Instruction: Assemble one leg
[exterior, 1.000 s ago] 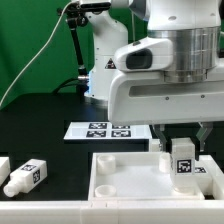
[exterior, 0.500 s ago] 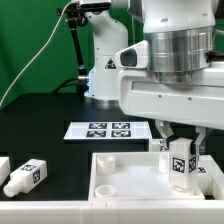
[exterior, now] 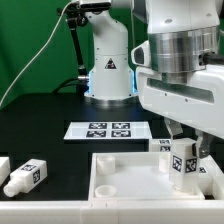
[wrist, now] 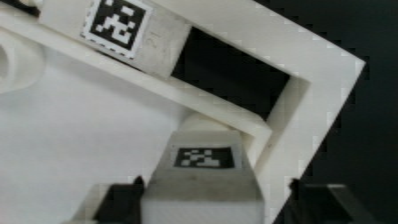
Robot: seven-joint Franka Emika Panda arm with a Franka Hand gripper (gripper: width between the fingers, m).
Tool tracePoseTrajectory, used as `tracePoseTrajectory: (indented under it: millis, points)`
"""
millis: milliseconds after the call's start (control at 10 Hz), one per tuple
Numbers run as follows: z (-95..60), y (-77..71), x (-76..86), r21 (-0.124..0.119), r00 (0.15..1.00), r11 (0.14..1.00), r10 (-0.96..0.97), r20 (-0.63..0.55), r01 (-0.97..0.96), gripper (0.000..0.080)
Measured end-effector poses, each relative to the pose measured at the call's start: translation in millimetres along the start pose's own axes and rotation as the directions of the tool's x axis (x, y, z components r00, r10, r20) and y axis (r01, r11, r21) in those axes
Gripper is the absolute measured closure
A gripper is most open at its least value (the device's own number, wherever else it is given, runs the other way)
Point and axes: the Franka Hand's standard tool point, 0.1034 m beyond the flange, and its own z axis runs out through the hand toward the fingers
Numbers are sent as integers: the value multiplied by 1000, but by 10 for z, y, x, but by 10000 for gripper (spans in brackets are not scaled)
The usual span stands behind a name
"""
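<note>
Gripped the leg (exterior: 183,166) tight in the gripper (exterior: 186,152), at the lower right of the exterior view. Kept it upright, long axis vertical and in line with the fingers (exterior: 204,150), directly beneath the wrist, so needed no reach to either side. Held it at the near right corner of the tray (exterior: 120,178); could not tell whether seated in a corner hole or merely poised above one. Pointed straight down, with the wrist filling the upper right of the frame. Judged as the seating step: likely to turn on keeping that axis plumb over the hole while pressing or twisting down. Saw a spare leg (exterior: 26,177) lying on its side at lower left, well apart, and the marker board (exterior: 110,129) flat behind the tray, mid-frame.
</note>
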Motion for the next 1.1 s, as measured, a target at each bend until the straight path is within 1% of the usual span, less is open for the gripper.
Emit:
tracePoseTrajectory:
  millis: [100, 200, 300, 500, 600, 700, 800, 1000, 1100]
  points:
    - [-6, -4, 0, -1, 998, 998, -59, -2, 59, 188]
    - [-10, -9, -6, 0, 995, 995, -101, -1, 101, 188]
    - [-1, -5, -4, -1, 988, 988, -152, -1, 152, 158]
    - [6, 0, -1, -3, 953, 953, -304, 0, 304, 151]
    - [7, 7, 14, -8, 917, 917, -399, -5, 399, 151]
    - [10, 22, 35, -19, 853, 853, -522, -10, 522, 151]
    - [10, 22, 33, -29, 802, 801, -598, -12, 597, 151]
    - [8, 26, 47, -40, 657, 657, -754, -10, 753, 151]
    - [7, 30, 59, -41, 592, 592, -806, -7, 805, 151]
